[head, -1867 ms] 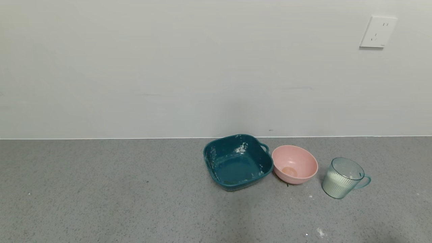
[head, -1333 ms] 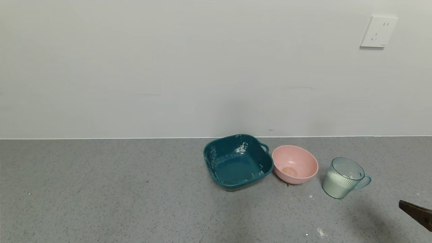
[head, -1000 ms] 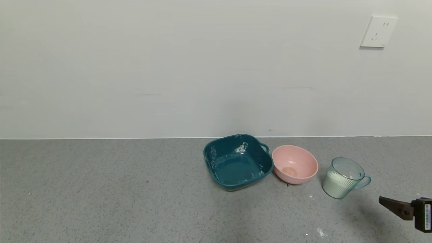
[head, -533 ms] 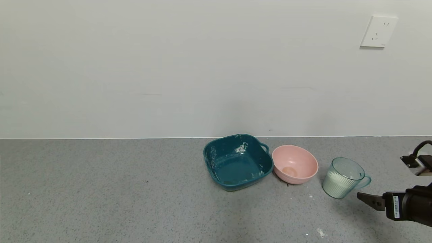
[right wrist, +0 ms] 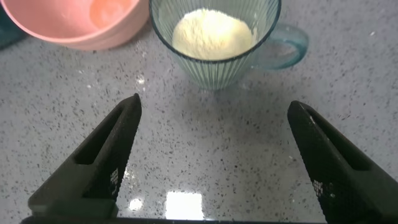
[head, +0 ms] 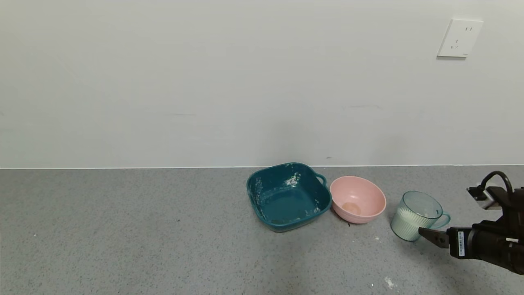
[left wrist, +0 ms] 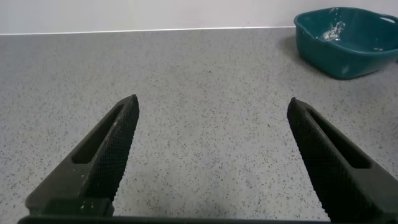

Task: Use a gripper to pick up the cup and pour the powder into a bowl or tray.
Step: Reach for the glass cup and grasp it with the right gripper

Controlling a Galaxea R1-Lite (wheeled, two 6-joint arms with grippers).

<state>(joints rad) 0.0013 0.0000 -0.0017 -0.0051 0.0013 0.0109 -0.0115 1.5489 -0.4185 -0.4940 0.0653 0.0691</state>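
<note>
The right gripper (right wrist: 211, 163) has its fingers (right wrist: 106, 155) spread wide. The cup (right wrist: 214, 38) stands upright on the grey surface (head: 123, 229) just ahead of the fingertips — not yet between them — beside the pink bowl (head: 357, 199). White powder (right wrist: 212, 34) fills its bottom. The left gripper (left wrist: 214, 158) is also spread.

The dish (head: 287, 196), bowl (head: 357, 199) and cup (head: 415, 216) stand in a row, left to right, on the counter (head: 123, 229).
</note>
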